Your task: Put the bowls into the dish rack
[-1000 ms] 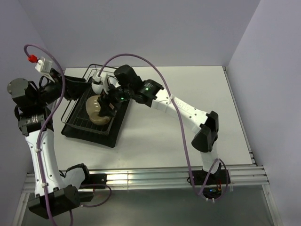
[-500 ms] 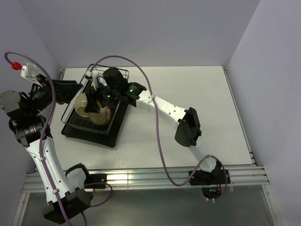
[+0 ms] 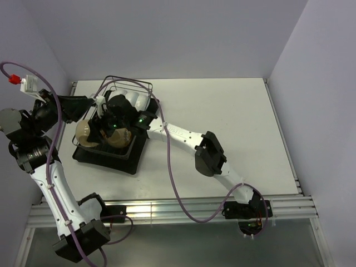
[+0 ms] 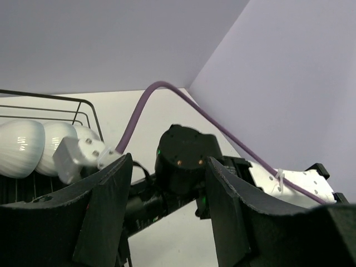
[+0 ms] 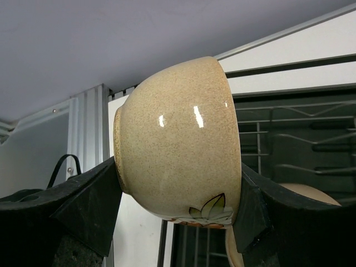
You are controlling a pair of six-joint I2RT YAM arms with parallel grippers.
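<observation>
Right gripper (image 5: 175,207) clamped on speckled tan bowl (image 5: 178,147), bowl on its side, over left edge of dish rack (image 3: 136,82).
Left gripper (image 4: 167,219) jaws apart, empty, near rack's far-left corner; white bowls (image 4: 33,147) stand at far end.

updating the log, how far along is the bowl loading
Done: white bowls stand on edge at the far end of the dish rack, and a tan bowl lies in it. In hand: the right gripper holds a speckled bowl between its fingers at the rack's left edge. Left: set that one in; no other loose bowl shows. The left gripper is open and empty.
</observation>
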